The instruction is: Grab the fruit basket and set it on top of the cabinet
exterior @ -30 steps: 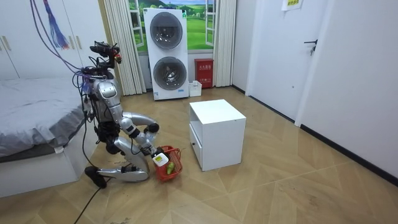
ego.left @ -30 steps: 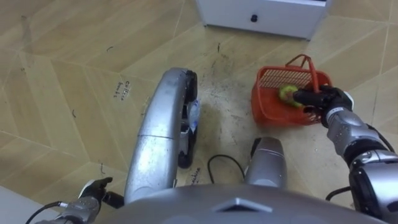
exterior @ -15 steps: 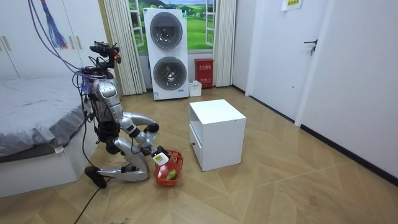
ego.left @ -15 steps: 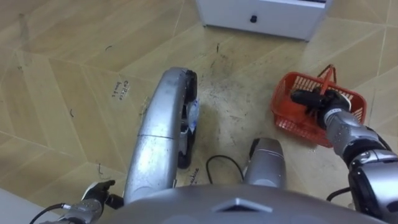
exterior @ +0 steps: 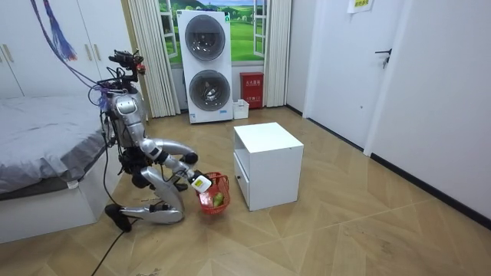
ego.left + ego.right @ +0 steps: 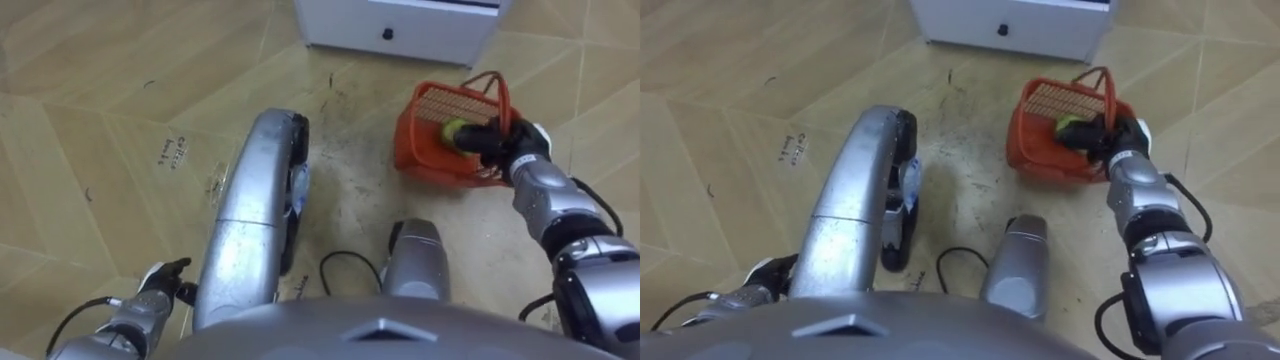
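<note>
Fingers (image 6: 487, 141) of the right hand (image 6: 512, 150) stay curled round the fruit basket's (image 6: 420, 160) handle. The basket is tilted, and I cannot tell whether it is fully off the floor, so I cannot call the pickup done yet.

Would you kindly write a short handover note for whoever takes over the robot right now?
Right hand: shut on the red plastic mesh basket, near its handle.
Left hand: open, idle, low by the robot's left leg.
Basket: tilted, on the robot's right in front of the white cabinet, with a yellow-green fruit inside.
Done: grasp made. I cannot tell whether the basket is fully off the wooden floor.
Left: lift it clear and level it, so the fruit stays in.
</note>
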{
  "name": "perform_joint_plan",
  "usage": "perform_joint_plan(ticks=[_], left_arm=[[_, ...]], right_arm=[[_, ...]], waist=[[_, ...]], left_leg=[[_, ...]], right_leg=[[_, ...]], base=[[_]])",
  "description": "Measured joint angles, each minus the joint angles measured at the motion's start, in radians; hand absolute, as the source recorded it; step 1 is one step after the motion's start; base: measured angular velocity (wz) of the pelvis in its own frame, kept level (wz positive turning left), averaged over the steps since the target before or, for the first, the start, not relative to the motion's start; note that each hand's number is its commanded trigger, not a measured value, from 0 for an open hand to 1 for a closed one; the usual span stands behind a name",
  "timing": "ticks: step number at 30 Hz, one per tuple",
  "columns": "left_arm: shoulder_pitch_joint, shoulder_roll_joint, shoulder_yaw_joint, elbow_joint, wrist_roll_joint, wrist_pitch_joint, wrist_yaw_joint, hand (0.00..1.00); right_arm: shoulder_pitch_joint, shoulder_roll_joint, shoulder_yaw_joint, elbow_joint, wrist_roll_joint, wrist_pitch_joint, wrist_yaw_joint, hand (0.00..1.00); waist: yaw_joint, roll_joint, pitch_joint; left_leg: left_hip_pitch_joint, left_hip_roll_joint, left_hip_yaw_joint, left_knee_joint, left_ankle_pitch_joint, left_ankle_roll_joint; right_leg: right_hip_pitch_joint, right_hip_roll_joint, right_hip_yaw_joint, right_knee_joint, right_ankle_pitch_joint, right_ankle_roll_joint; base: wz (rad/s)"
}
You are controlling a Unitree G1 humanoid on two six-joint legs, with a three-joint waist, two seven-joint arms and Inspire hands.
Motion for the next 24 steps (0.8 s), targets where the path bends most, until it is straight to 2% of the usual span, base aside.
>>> perform_joint_plan(ticks=[1,3,5,9,11,12,14,15,16,17,18,19,20,21,22,23,24], left_arm=[[-0.006,0.001,0.000,0.000,-0.001,0.000,0.004,0.00],[-0.018,-0.001,0.000,0.000,0.000,-0.002,0.020,0.00],[-0.031,-0.003,0.007,-0.005,0.007,-0.011,0.029,0.00],[-0.051,-0.002,0.042,-0.004,0.022,-0.019,0.038,0.00],[-0.057,-0.002,0.048,0.004,0.021,-0.018,0.039,0.00],[-0.055,-0.003,0.061,0.008,0.022,-0.016,0.039,0.00],[-0.053,-0.002,0.087,0.007,0.020,-0.015,0.044,0.00],[-0.048,-0.002,0.092,0.005,0.020,-0.014,0.049,0.00],[-0.033,-0.001,0.095,0.004,0.020,-0.013,0.052,0.00],[-0.021,-0.001,0.095,0.009,0.022,-0.013,0.050,0.00],[-0.040,-0.010,0.095,-0.015,0.021,-0.013,0.040,0.00],[-0.039,-0.008,0.099,-0.049,0.020,-0.016,0.038,0.00],[-0.048,-0.009,0.113,-0.053,0.018,-0.015,0.042,0.00],[-0.051,-0.009,0.140,-0.067,0.007,-0.011,0.058,0.00],[-0.033,-0.008,0.159,-0.089,0.001,-0.006,0.078,0.00],[-0.022,-0.006,0.160,-0.092,0.002,-0.005,0.089,0.00],[-0.001,-0.007,0.176,-0.084,0.008,-0.005,0.106,0.00]], right_arm=[[0.003,0.010,0.000,-0.024,-0.017,0.005,-0.009,1.00],[0.011,0.019,0.000,-0.075,-0.049,0.022,-0.013,1.00],[0.020,0.029,-0.002,-0.127,-0.106,0.023,-0.014,1.00],[0.039,0.036,0.031,-0.204,-0.149,0.029,-0.010,1.00],[0.049,0.037,0.049,-0.226,-0.164,0.030,-0.010,1.00],[0.061,0.037,0.066,-0.238,-0.166,0.032,-0.010,1.00],[0.081,0.037,0.088,-0.275,-0.166,0.040,-0.013,1.00],[0.082,0.037,0.112,-0.280,-0.167,0.042,-0.017,1.00],[0.089,0.040,0.138,-0.281,-0.168,0.046,-0.017,1.00],[0.107,0.037,0.139,-0.295,-0.168,0.050,-0.016,1.00],[0.154,0.015,0.114,-0.356,-0.161,0.052,-0.019,1.00],[0.170,-0.005,0.085,-0.398,-0.158,0.055,-0.022,1.00],[0.175,-0.007,0.070,-0.417,-0.164,0.066,-0.028,1.00],[0.197,0.016,0.054,-0.464,-0.179,0.074,-0.029,1.00],[0.216,0.030,0.068,-0.514,-0.195,0.069,-0.016,1.00],[0.222,0.033,0.078,-0.533,-0.202,0.061,-0.007,1.00],[0.243,0.034,0.090,-0.566,-0.213,0.044,0.005,1.00]], waist=[[-0.016,-0.002,-0.0037],[-0.030,-0.004,-0.0080],[-0.053,0.003,-0.0121],[-0.055,0.006,-0.0163],[-0.049,0.012,-0.0201],[-0.043,0.020,-0.0262],[-0.038,0.029,-0.0295],[-0.039,0.037,-0.0266],[-0.029,0.044,-0.0174],[-0.032,0.040,-0.0153],[-0.053,0.029,-0.0286],[-0.060,0.039,-0.0428],[-0.053,0.037,-0.0442],[-0.039,0.033,-0.0434],[-0.033,0.028,-0.0431],[-0.033,0.027,-0.0426],[-0.026,0.024,-0.0416]], left_leg=[[0.004,-0.002,-0.001,0.006,-0.009,0.011],[0.015,0.001,-0.003,0.003,-0.045,-0.001],[0.023,0.006,-0.004,0.002,-0.052,0.014],[0.066,0.023,-0.006,-0.051,-0.056,0.022],[0.090,0.039,-0.013,-0.076,-0.044,0.043],[0.107,0.048,-0.019,-0.094,-0.033,0.058],[0.139,0.078,-0.016,-0.128,-0.013,0.068],[0.161,0.106,-0.012,-0.134,0.033,0.094],[0.166,0.131,0.005,-0.107,0.129,0.113],[0.169,0.115,0.029,-0.124,0.129,0.129],[0.166,0.065,0.139,-0.317,0.078,0.161],[0.173,0.062,0.195,-0.421,0.070,0.220],[0.185,0.071,0.217,-0.449,0.070,0.239],[0.227,0.072,0.221,-0.525,0.070,0.243],[0.293,0.072,0.215,-0.623,0.080,0.235],[0.333,0.072,0.209,-0.672,0.093,0.231],[0.423,0.071,0.192,-0.772,0.120,0.216]], right_leg=[[0.005,0.000,0.000,-0.007,0.000,0.000],[0.008,0.005,0.008,-0.017,-0.001,0.000],[0.016,0.016,0.011,-0.046,-0.002,-0.002],[0.010,0.053,0.048,-0.143,-0.008,0.007],[-0.001,0.072,0.072,-0.207,-0.008,0.008],[0.002,0.085,0.080,-0.261,-0.009,0.008],[0.008,0.101,0.091,-0.354,-0.008,0.009],[0.035,0.106,0.092,-0.436,-0.008,0.009],[0.100,0.118,0.091,-0.528,-0.007,0.010],[0.134,0.107,0.089,-0.577,-0.008,0.012],[0.184,0.081,0.082,-0.667,-0.016,0.031],[0.203,0.084,0.086,-0.737,-0.013,0.044],[0.209,0.085,0.087,-0.787,-0.006,0.053],[0.221,0.085,0.091,-0.887,0.020,0.060],[0.228,0.080,0.087,-0.985,0.022,0.057],[0.229,0.074,0.083,-1.028,0.022,0.057],[0.230,0.062,0.072,-1.124,0.026,0.052]], base=[[-0.03],[-0.04],[-0.07],[-0.33],[-0.63],[-0.74],[-0.73],[-0.80],[-0.69],[0.09],[0.76],[0.81],[0.20],[-0.40],[-0.58],[-0.89],[-1.04]])
